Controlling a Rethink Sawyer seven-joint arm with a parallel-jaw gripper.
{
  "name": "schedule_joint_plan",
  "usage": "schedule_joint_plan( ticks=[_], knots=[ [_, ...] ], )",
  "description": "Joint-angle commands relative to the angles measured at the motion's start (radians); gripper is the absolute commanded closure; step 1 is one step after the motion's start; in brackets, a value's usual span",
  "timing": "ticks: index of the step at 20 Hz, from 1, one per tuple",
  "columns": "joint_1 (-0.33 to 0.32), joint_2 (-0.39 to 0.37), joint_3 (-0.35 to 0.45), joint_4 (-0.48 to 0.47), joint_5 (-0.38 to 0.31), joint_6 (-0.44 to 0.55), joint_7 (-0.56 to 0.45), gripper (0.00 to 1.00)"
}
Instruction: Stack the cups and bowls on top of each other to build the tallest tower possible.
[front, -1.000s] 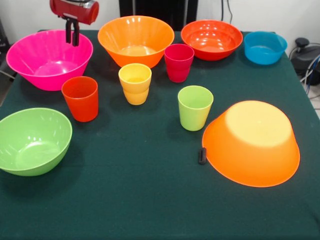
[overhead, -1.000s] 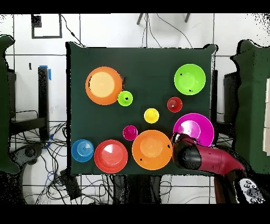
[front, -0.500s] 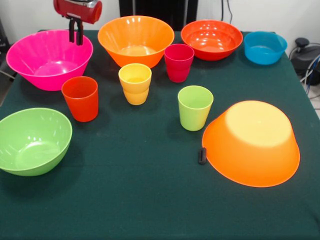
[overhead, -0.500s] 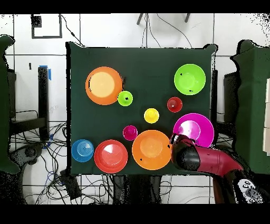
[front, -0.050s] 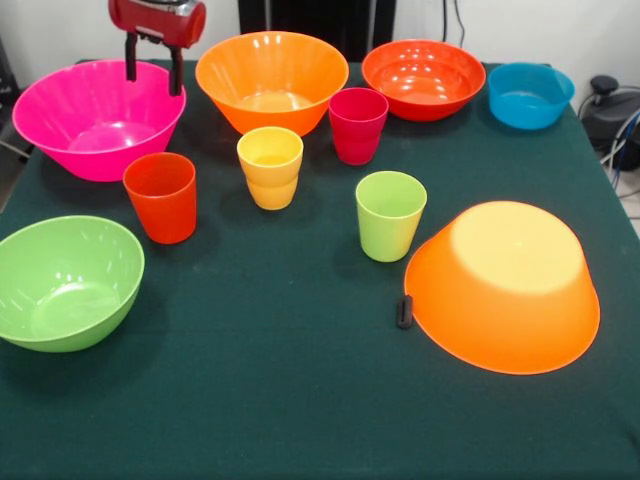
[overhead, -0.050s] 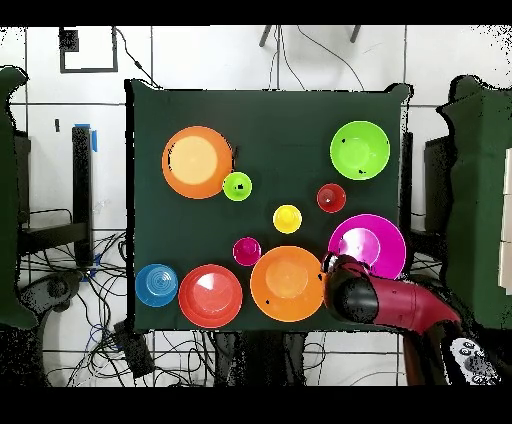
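My gripper (front, -0.050s: 153, 68) is open and empty above the back rim of the large pink bowl (front, -0.050s: 95, 125), between it and the upright orange bowl (front, -0.050s: 272, 80). Further along the back stand a red-orange bowl (front, -0.050s: 423, 78) and a small blue bowl (front, -0.050s: 530, 95). A lime green bowl (front, -0.050s: 65, 282) sits front left. A second orange bowl (front, -0.050s: 505, 285) lies upside down front right. Four cups stand upright mid-table: orange-red (front, -0.050s: 161, 197), yellow (front, -0.050s: 270, 167), crimson (front, -0.050s: 358, 125) and lime green (front, -0.050s: 390, 215). Overhead, the arm's red head (overhead, -0.050s: 345, 292) covers the gripper beside the pink bowl (overhead, -0.050s: 368, 245).
A small black piece (front, -0.050s: 404, 311) lies against the upside-down orange bowl's left rim. Dark green cloth (front, -0.050s: 260, 400) covers the table. Cables and a black device (front, -0.050s: 610, 105) sit off the table's right edge.
The gripper's fingers were together a second ago and have now spread apart. The gripper also shifted slightly sideways over the pink bowl's back rim. No bowl or cup moved.
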Motion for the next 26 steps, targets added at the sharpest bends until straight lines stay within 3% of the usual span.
schedule_joint_plan(
  ticks=[1, 7, 18, 26],
  knots=[
    [0.01, 0.019, 0.132, 0.055, -0.036, 0.012, 0.003, 0.0],
    [-0.012, 0.039, 0.172, 0.054, -0.038, 0.034, -0.021, 0.0],
    [0.032, 0.092, 0.129, 0.028, -0.063, -0.03, 0.024, 0.0],
    [0.024, 0.088, 0.133, 0.017, -0.065, -0.014, 0.006, 0.0]
  ],
)
